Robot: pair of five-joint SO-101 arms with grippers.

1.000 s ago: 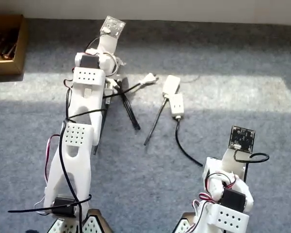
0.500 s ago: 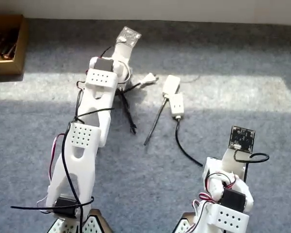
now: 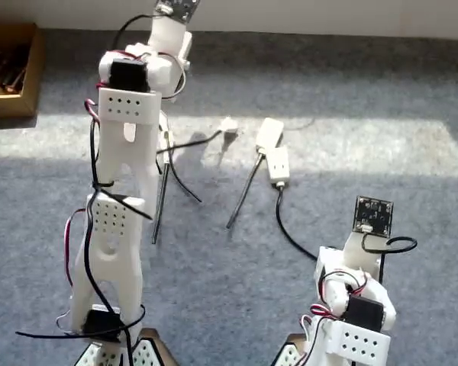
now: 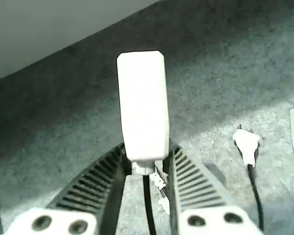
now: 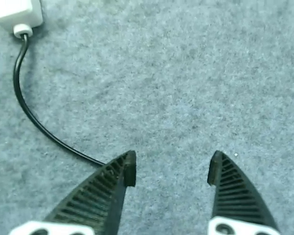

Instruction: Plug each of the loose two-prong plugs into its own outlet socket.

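Leave the right fingers (image 5: 115,181) as found, nearest the base: partly open, gripping nothing, hung over the grey desk (image 5: 196,83) beside a curve of black cord (image 5: 34,123). Count on them, judging by the task, for steadying the plug when needed.

Farther out, skip the two white sockets, not mated and lying side by side. Near them, find the loose plug (image 3: 229,126) flat on the desk, well apart from the far arm.

Farthest out, note the left fingers (image 4: 110,181) clamped on the cord end of the white socket (image 4: 142,103), lifted clear of the desk by the look of it.

To do this step well:
- Hold that pinch firm so as not to let the body pivot.
- Bring the open face square to the prongs.
- Push along one line only.
- Avoid dragging the hanging cord over the plug.

Read the socket's long axis as running straight out from between the fingers, free end away from the wrist, cord end toward it. Read the plug's long axis as lying in line with its own cord, prong end apparently away from that cord; cannot tell more from above.
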